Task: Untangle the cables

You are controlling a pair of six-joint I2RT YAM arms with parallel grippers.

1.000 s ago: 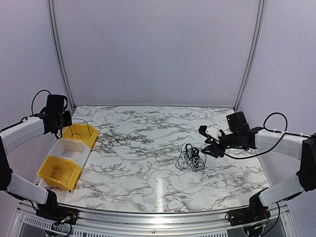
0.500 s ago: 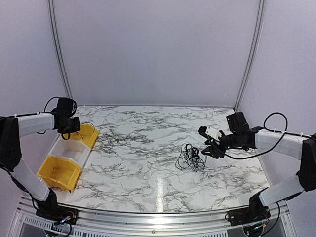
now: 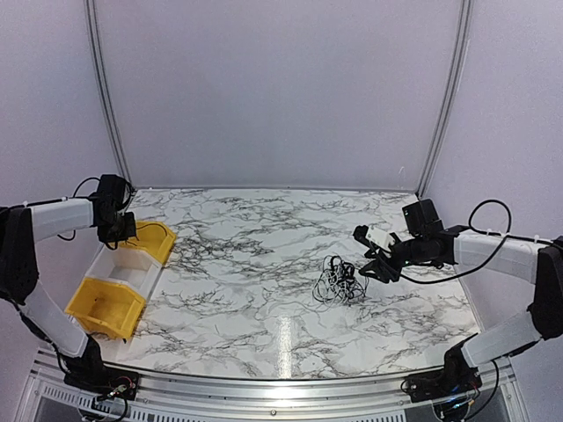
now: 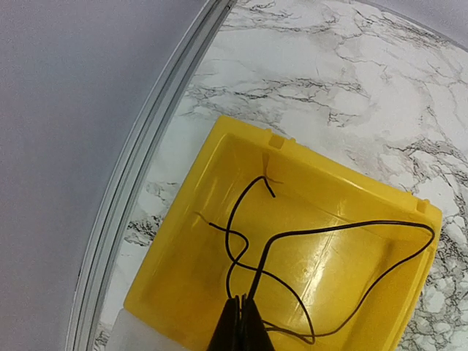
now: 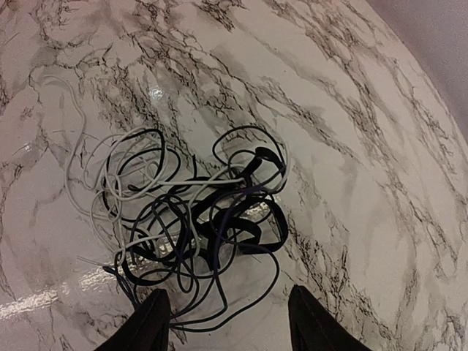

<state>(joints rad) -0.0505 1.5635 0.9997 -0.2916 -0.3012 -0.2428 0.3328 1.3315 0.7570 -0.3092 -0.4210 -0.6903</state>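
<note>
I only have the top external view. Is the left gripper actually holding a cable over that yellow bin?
Observer: Yes. The left wrist view shows the left gripper shut on one black cable, which loops down inside the yellow bin.
Operator: What's under the right gripper?
Observer: In the right wrist view the right gripper is open over the near edge of the cable clump, holding nothing.
Operator: Is the clump all black?
Observer: No, a pale cable winds along its left side.

Left pincer [image 4: 239, 303] clamped tight; right pincer [image 5: 227, 294] partly open.
</note>
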